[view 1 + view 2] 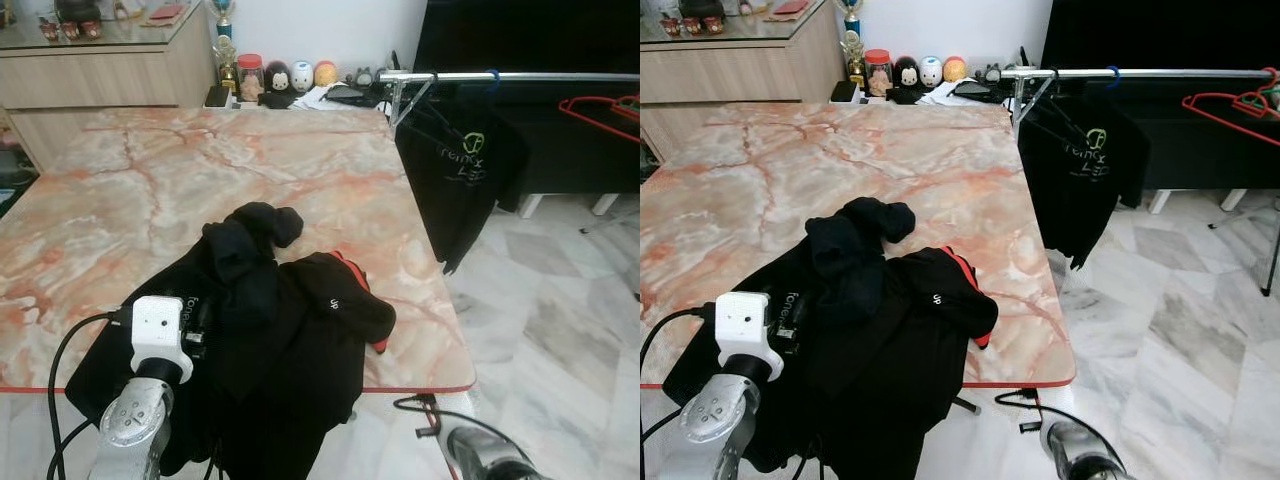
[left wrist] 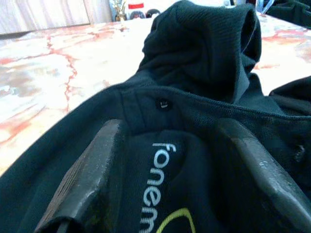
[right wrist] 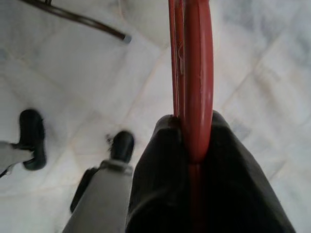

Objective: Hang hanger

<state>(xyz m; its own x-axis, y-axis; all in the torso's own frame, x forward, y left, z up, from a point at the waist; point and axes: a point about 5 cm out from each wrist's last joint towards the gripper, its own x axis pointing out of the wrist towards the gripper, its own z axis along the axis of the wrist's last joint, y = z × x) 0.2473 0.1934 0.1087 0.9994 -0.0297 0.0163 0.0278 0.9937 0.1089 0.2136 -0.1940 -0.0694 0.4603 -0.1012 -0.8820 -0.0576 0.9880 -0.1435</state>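
Black shirts (image 1: 270, 340) heaped on marble worktop (image 1: 150, 190).
Left hand (image 2: 165, 179) released astride shirt; right hand (image 3: 194, 160) clenched on red hanger (image 3: 194, 73).

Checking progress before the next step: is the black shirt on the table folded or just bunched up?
Bunched up. The black shirt lies crumpled on the table, one part drooping over its near edge; the left hand straddles its lettering.

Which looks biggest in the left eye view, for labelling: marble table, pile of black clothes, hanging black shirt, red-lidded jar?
1. marble table
2. pile of black clothes, though nearest the camera
3. hanging black shirt
4. red-lidded jar
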